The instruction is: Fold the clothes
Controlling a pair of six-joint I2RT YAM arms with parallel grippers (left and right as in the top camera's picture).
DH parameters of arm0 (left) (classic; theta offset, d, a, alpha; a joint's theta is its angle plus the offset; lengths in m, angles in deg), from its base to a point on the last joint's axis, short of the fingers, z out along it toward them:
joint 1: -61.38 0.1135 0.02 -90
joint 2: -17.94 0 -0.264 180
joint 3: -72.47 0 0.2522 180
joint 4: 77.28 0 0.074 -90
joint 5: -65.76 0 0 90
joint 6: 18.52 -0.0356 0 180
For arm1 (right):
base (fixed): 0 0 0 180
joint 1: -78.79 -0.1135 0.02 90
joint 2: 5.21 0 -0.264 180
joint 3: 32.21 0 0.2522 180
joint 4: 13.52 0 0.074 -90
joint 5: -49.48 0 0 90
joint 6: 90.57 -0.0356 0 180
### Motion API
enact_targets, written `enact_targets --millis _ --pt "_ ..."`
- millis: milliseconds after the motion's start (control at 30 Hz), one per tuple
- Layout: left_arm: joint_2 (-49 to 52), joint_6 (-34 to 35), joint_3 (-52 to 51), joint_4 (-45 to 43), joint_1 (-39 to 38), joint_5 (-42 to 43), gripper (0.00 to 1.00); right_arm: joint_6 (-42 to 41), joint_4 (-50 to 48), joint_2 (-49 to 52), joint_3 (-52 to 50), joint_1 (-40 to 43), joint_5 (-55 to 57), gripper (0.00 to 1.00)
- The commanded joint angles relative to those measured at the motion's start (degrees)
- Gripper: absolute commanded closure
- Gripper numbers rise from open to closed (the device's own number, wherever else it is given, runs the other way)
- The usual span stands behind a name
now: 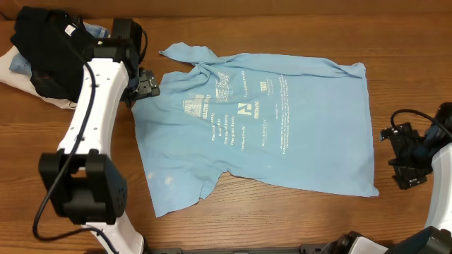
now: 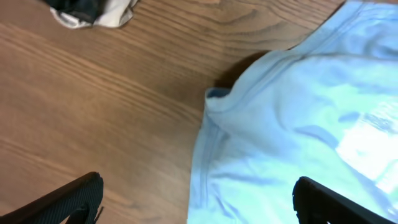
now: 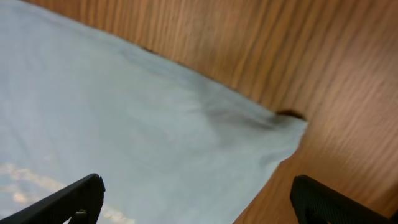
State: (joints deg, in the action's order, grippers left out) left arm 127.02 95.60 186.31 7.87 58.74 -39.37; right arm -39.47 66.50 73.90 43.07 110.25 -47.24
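The clothes, a light sky-blue short-sleeved shirt with pale printed lettering, lies spread flat on the wooden table. My left gripper hovers at the shirt's left edge, near a sleeve. In the left wrist view its jaws stand wide apart over the shirt's shoulder end and bare wood, holding nothing. My right gripper is just off the shirt's right edge. The right wrist view shows it open above a corner of the shirt, with nothing held.
A pile with a black garment and white and denim fabrics sits at the back left, behind the left arm; its edge shows in the left wrist view. Bare wooden table surrounds the shirt.
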Motion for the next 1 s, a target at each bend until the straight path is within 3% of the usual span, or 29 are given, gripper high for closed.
enact_targets --millis 0,533,967 --pt "-8.46 3.34 2.10 0.50 -0.57 3.21 0.00 0.35 -0.37 -1.01 1.51 0.04 -7.63 0.00" --pt "-37.88 5.42 2.08 12.31 -0.76 6.23 0.00 0.37 3.98 -2.91 1.51 -2.67 -9.25 0.00" --pt "-48.63 9.01 -0.74 23.58 -0.76 9.31 0.00 2.05 11.28 -14.75 1.51 -3.02 -8.33 0.00"
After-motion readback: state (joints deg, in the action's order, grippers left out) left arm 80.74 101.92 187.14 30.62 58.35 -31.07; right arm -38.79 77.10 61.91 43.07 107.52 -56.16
